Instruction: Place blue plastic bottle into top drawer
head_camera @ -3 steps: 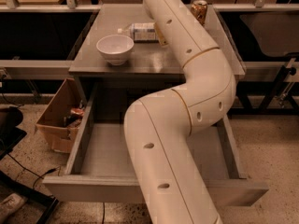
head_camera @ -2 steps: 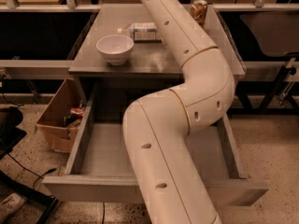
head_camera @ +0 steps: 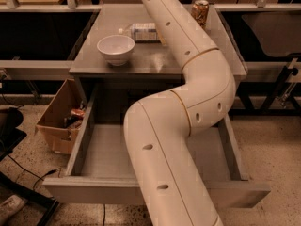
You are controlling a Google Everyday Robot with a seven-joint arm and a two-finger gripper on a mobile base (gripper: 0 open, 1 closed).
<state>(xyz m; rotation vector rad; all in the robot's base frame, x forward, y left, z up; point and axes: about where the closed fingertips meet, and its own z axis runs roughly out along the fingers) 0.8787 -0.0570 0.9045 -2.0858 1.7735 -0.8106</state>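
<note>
The blue plastic bottle (head_camera: 142, 32) lies on its side on the grey table top (head_camera: 155, 60), behind the white bowl (head_camera: 115, 49); its white cap points left and the arm covers its right end. The top drawer (head_camera: 94, 149) is pulled out wide open below the table, and its inside shows nothing in it. My white arm (head_camera: 188, 102) rises from the bottom of the view, bends over the drawer and runs up out of the top edge. My gripper is over the table, mostly hidden behind the arm.
An orange-brown drink can (head_camera: 201, 12) stands at the table's far right. A cardboard box (head_camera: 59, 119) with some things in it sits on the floor left of the drawer. Dark shelving flanks the table on both sides.
The upper arm has swung a little to the left. The bottle, bowl, can and drawer have not moved.
</note>
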